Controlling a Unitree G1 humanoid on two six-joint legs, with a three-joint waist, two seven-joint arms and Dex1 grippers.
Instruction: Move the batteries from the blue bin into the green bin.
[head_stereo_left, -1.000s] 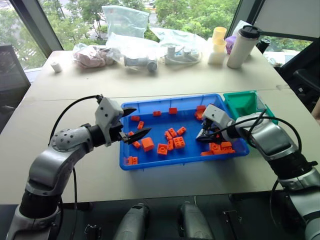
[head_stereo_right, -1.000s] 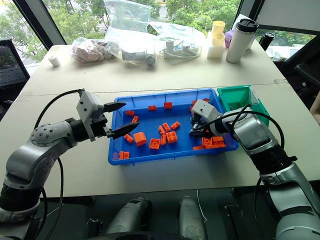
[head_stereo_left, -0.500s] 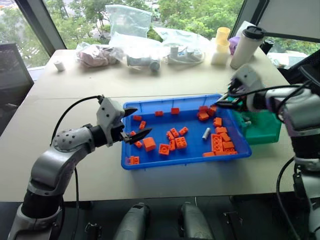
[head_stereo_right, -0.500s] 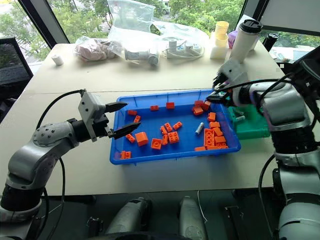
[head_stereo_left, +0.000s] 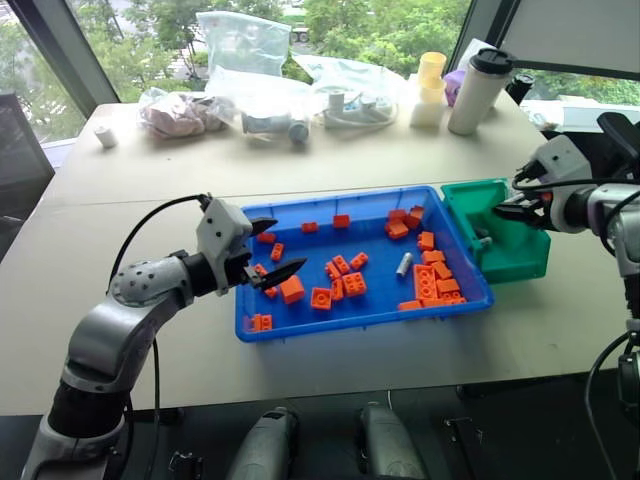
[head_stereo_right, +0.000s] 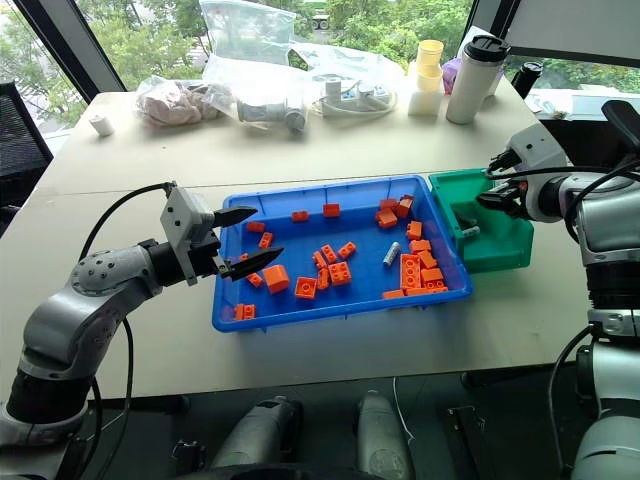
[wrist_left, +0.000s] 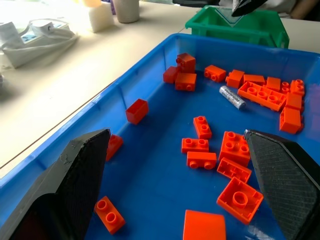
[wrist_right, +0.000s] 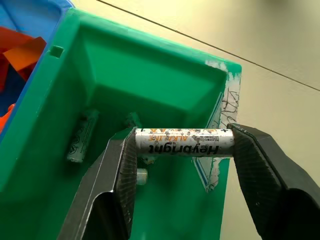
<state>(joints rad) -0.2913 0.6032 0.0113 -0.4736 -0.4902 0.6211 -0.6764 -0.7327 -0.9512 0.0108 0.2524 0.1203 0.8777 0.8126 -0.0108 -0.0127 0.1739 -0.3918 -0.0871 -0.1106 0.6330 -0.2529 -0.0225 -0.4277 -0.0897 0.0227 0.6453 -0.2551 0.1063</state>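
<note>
The blue bin (head_stereo_left: 360, 318) holds many orange bricks and one silver battery (head_stereo_left: 404, 265) near its right end, also seen as the battery (wrist_left: 232, 97) in the left wrist view. My right gripper (wrist_right: 182, 142) is shut on another battery (wrist_right: 183, 142), gripped end to end and held level above the green bin (wrist_right: 125, 65). On the green bin's floor lie more batteries (wrist_right: 82, 136). The green bin (head_stereo_left: 520, 258) stands against the blue bin's right side. My left gripper (head_stereo_left: 272, 246) hangs open over the blue bin's left end, holding nothing.
Along the table's far edge lie plastic bags (head_stereo_left: 262, 90), a stack of yellow cups (head_stereo_left: 431, 88) and a white tumbler (head_stereo_left: 476, 90). A small white roll (head_stereo_left: 105, 136) sits at the far left. Bare tabletop lies in front of both bins.
My right gripper has lifted out of the blue bin's right end and swung right, carrying a battery to above the green bin. The left arm has stayed put.
</note>
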